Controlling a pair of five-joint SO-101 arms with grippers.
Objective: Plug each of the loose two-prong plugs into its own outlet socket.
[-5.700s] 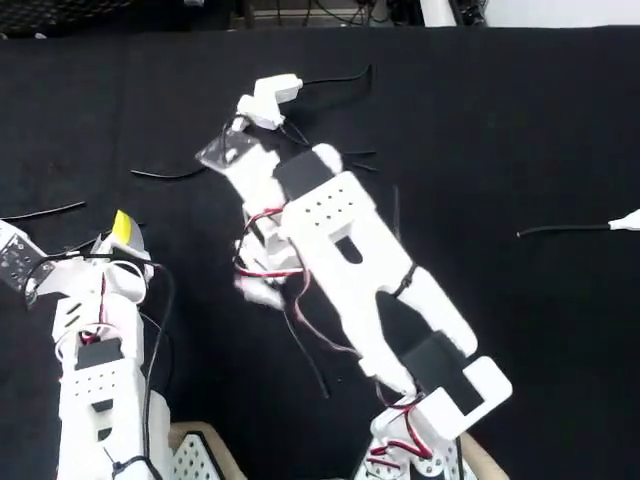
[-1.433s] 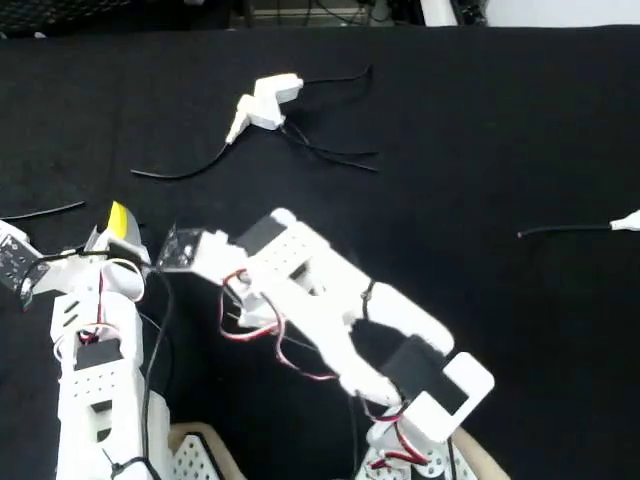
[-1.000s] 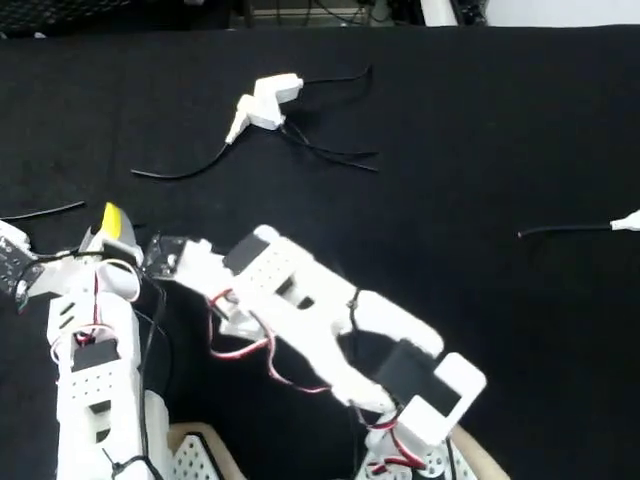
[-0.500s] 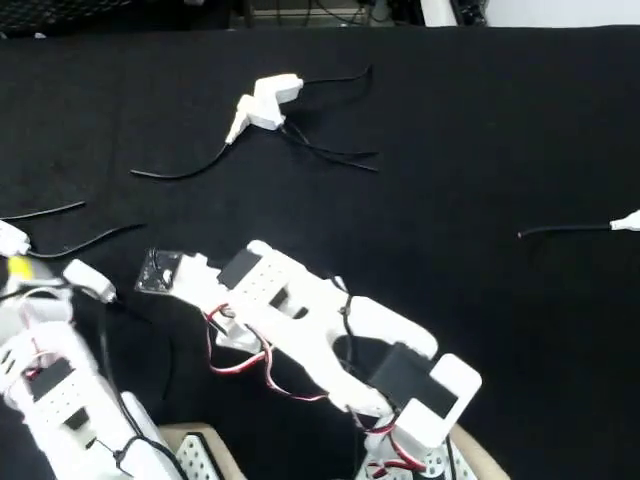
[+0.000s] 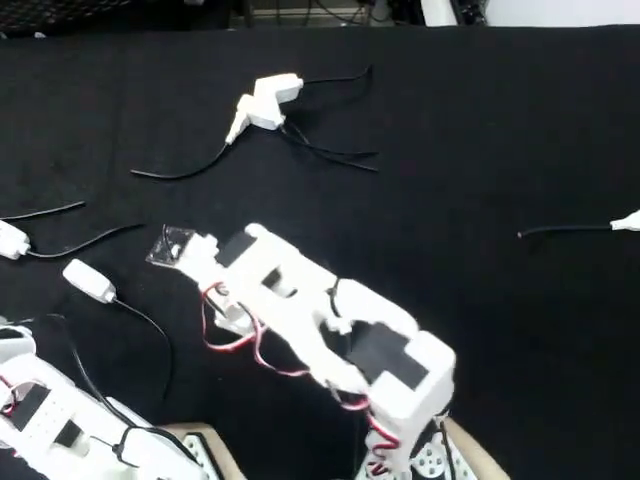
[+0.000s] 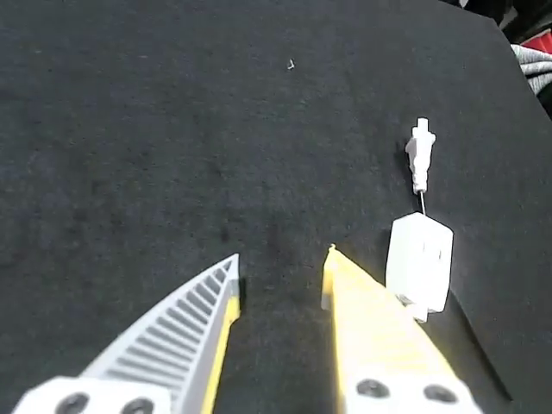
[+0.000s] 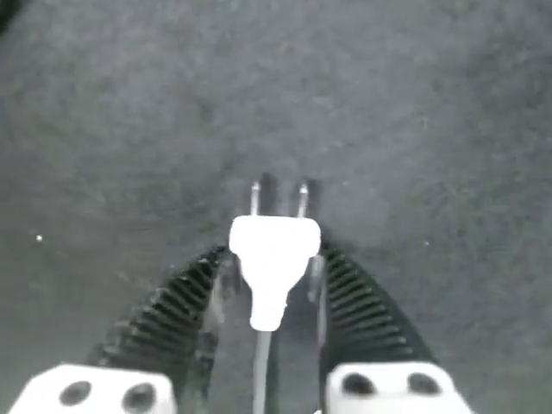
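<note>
We are closing our right pincer around a white two-prong plug. Its fingers are closing in on both flanks of the body, so the prongs are pointing straight ahead, clear of the pads, while the cord is trailing back between them. That hold will leave the prongs free to enter slots. Seen from above, this pincer is hanging low over the black counter, near the outlet socket but not touching it.

Our left pincer is partly open and carrying nothing. It is hovering over bare cloth with the socket just beside its yellow finger. We are judging that it is waiting there to steady the block, because a light socket on a loose lead would likely be sliding away under a push.

A smaller white piece is lying just beyond the socket — probably another plug, though it is too small to tell. At the counter's far side a joined pair is lying already mated, and another white end is lying at the right edge.
</note>
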